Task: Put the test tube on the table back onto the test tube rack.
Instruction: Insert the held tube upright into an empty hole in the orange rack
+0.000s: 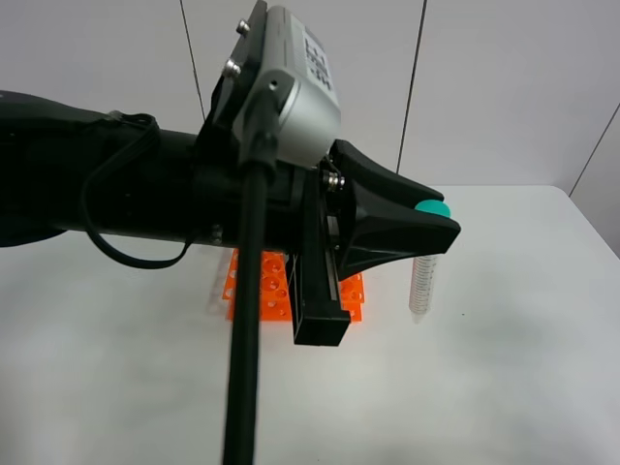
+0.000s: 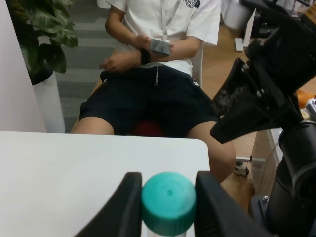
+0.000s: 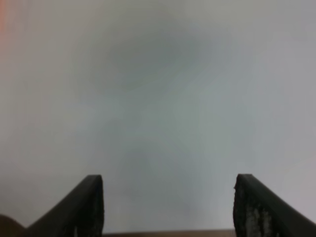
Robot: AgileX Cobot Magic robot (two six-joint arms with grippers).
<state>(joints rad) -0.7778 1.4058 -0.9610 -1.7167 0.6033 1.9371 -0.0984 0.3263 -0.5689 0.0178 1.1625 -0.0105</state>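
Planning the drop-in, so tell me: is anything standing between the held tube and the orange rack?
Nothing visible. The tube hangs upright in the left pincer, right of the rack in the high view, with only bare table between them. The arm hides much of the rack, so free holes cannot be told.

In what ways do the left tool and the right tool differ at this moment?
The left tool is shut on the test tube at its teal cap; the right tool is open and holds nothing. Beyond the left tool sits a person past the table edge; beyond the right tool only a blurred pale surface shows. Both have black fingers.
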